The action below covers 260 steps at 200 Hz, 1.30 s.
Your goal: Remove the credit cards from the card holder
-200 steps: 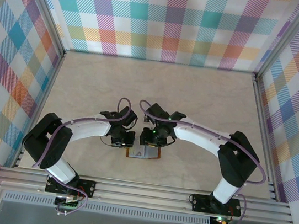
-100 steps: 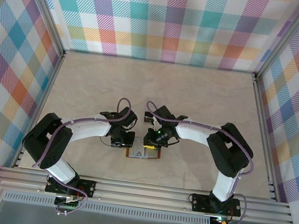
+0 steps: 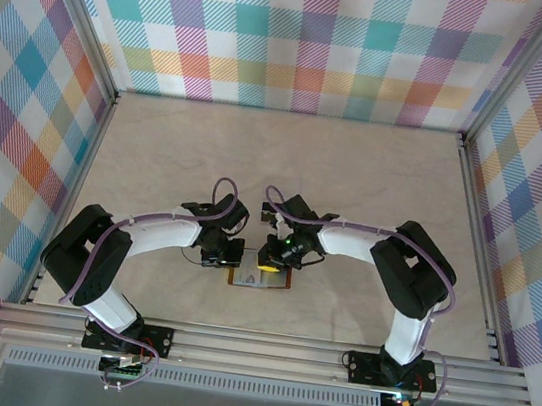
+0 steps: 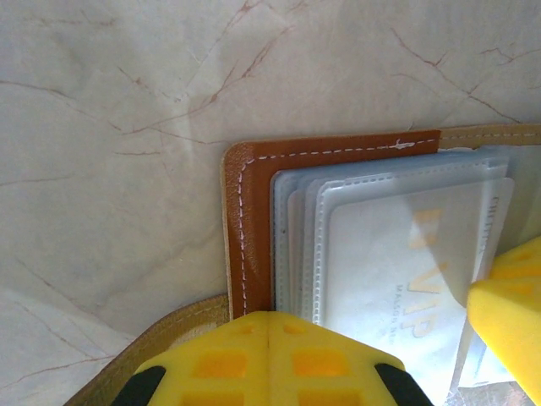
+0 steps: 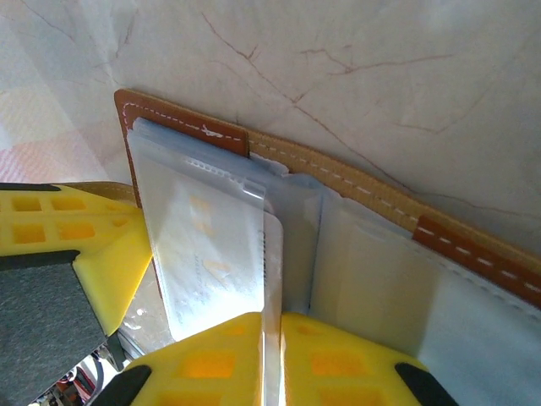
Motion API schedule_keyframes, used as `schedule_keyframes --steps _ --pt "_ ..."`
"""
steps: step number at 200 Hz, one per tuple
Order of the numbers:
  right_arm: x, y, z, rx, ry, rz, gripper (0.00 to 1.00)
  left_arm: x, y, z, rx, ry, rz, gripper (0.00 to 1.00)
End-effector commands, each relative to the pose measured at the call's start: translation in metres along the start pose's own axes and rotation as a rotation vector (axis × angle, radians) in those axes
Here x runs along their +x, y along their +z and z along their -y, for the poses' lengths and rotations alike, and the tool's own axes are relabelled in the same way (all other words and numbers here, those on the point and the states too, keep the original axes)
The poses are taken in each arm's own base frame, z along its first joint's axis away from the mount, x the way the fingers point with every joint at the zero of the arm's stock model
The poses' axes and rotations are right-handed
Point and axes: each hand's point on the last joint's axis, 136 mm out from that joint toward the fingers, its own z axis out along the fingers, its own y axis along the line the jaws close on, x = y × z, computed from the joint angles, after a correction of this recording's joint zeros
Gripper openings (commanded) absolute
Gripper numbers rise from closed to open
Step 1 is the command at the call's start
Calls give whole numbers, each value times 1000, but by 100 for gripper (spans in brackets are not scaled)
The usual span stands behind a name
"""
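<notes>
Plaid walls (image 3: 314, 38) box in a pale, veined counter (image 3: 376, 177), and all the work sits close to the middle of its near edge.

My right hand (image 5: 272, 338) has its yellow fingers almost together. A thin whitish edge runs down between them, which I take to be the pale credit card (image 4: 397, 271) about to be pinched at its rim, though it could be the rim of its sleeve. My left hand (image 4: 269, 338) has its fingers pressed flat together and sits on the stitched brown border of the card holder (image 4: 254, 220), I judge to pin it down.

The card holder lies open and flat on the counter between the two hands, its stacked clear sleeves (image 4: 304, 245) fanned upward. The pale card, with faint gold lettering, is inside a sleeve, at most a sliver proud of the opening.

As I read it, very little is done. The holder is open and steadied and the next card is about to be gripped, and one dark card lies loose on the counter. I cannot make out a dark card in these sleeves. The other cards have yet to come out.
</notes>
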Motion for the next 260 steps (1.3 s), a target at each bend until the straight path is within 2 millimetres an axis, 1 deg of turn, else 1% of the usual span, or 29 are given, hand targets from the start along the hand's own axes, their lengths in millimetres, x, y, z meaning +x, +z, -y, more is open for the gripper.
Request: schedule_keyframes --steps 1,27,82,124,139,158,181,194,211,228,238,260 --pt "4 6 4 -14 18 -27 12 6 4 -5 -33 7 -22 6" --pt "5 4 7 3 23 -18 8 6 4 -5 -35 5 -22 6" --pt "5 -10 20 64 39 19 5 6 4 -6 -39 5 -22 6" --pt "6 -15 28 105 47 27 5 6 3 -7 -49 7 -22 6" --pt "5 -15 25 92 39 27 8 6 3 -8 -52 7 -23 6" --pt "4 -14 14 30 27 30 10 2 -2 -2 -32 8 -9 6" --pt "3 -12 11 9 31 23 11 -1 -13 9 6 10 10 6" --pt "3 -10 6 -24 24 18 15 -3 -20 19 47 14 21 6" --pt "4 -9 -3 -78 18 6 19 -2 -24 33 107 22 16 7" --pt "3 -9 -7 -101 12 8 21 1 -22 45 136 36 -3 7" --pt "3 -10 -7 -98 12 9 21 3 -18 48 131 44 -11 7" --pt "3 -11 -2 -66 24 13 24 5 -8 42 90 42 -25 7"
